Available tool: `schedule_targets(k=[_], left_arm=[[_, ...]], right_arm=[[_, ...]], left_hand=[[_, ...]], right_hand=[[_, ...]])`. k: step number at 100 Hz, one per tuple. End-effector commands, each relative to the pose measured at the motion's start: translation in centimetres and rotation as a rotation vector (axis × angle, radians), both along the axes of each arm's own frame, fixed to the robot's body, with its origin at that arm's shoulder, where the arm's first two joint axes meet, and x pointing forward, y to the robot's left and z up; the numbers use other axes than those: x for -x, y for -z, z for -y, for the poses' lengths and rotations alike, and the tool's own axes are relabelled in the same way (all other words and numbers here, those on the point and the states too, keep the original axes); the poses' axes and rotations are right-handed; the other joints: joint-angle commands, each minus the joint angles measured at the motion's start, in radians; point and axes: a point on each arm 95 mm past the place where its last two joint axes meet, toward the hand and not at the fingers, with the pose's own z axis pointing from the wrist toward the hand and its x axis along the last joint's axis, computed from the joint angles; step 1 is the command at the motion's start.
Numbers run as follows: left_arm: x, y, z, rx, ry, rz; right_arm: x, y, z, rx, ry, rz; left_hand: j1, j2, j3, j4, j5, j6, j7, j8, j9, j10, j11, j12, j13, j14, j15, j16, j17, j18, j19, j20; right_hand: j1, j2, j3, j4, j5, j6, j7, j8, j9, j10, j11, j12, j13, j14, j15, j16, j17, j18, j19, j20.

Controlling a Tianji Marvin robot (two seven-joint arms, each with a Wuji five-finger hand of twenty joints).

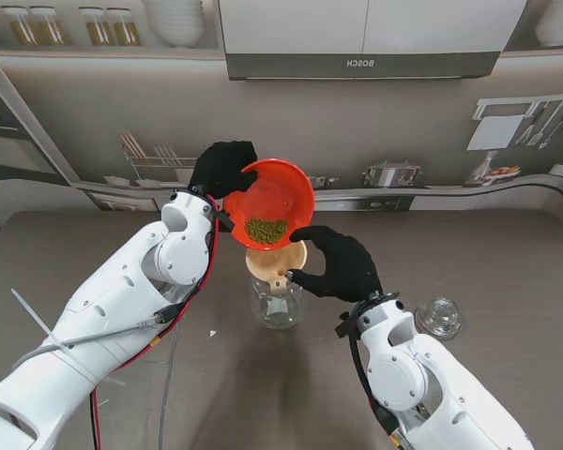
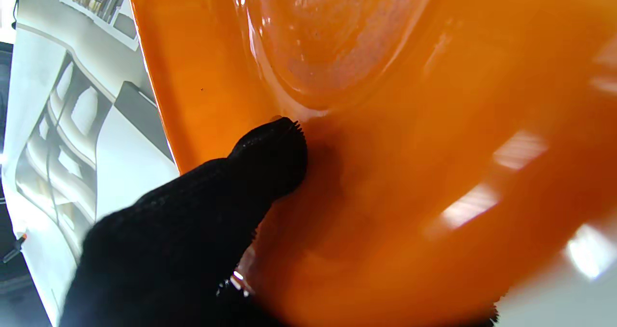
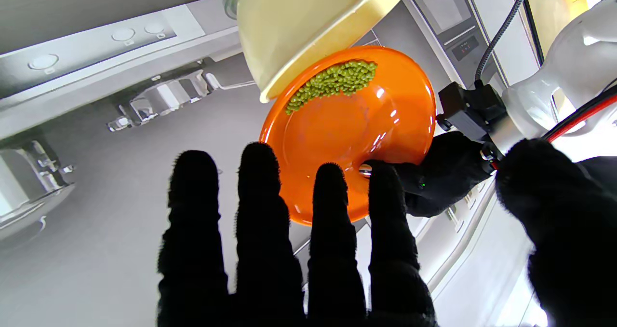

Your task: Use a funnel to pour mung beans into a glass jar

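Pour stage, frame centre: my left hand [image 1: 221,167] grips 1 orange bowl [image 1: 272,202], tilted, mung beans [image 1: 266,229] pooled at its low rim directly over the funnel [image 1: 276,260] seated in the glass jar [image 1: 277,302]; my right hand [image 1: 338,264], fingers spread, holds nothing, beside the funnel's rim.

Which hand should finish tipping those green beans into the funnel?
The left hand: it already holds the tilted orange bowl, with the mung beans gathered at its low edge over the funnel. The right hand is beside the funnel, better suited to steadying it.
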Motion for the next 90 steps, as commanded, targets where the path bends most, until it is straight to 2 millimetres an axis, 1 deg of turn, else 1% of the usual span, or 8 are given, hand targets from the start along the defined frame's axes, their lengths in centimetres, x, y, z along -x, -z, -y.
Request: schedule_targets(k=[1,41,90], left_arm=[[0.3,0.0,0.5,-0.001,0.019,0.002],[1.1,1.3,0.5,-0.043,0.031,0.077],[1.8,1.8,0.9,-0.078,0.061,0.205]], right_arm=[[0.2,0.0,-0.3,0.004,-0.011,-0.008],[0.3,0.0,-0.3,0.003,-0.010,-0.004],[0.2,0.0,-0.3,0.000,-0.002,0.006]], left_hand=[[0.048,0.035,0.134,0.015,0.042,-0.084,0.100,0.015,0.054,0.006,0.031,0.000,0.021,-0.001,0.045,-0.016,0.035,-0.025,0.040,-0.010],[0.050,0.038,0.130,0.014,0.038,-0.087,0.106,0.008,0.050,0.004,0.030,0.003,0.020,-0.006,0.038,-0.020,0.032,-0.029,0.038,-0.011],[0.042,0.038,0.132,0.010,0.032,-0.096,0.119,0.001,0.048,-0.006,0.031,0.007,0.021,-0.018,0.035,-0.020,0.033,-0.041,0.035,-0.015]], right_hand=[[-0.036,0.014,-0.019,0.018,-0.016,-0.012,-0.013,-0.007,-0.017,-0.021,-0.006,-0.004,-0.002,-0.013,-0.011,-0.020,-0.003,0.011,-0.013,-0.008],[-0.037,0.013,-0.015,0.017,-0.017,-0.011,-0.011,-0.007,-0.015,-0.021,-0.004,-0.004,0.003,-0.015,-0.009,-0.019,0.000,0.011,-0.011,-0.009],[-0.036,0.010,-0.009,0.016,-0.017,-0.011,-0.007,-0.007,-0.014,-0.021,-0.002,-0.004,0.009,-0.014,-0.003,-0.016,0.002,0.012,-0.007,-0.009]])
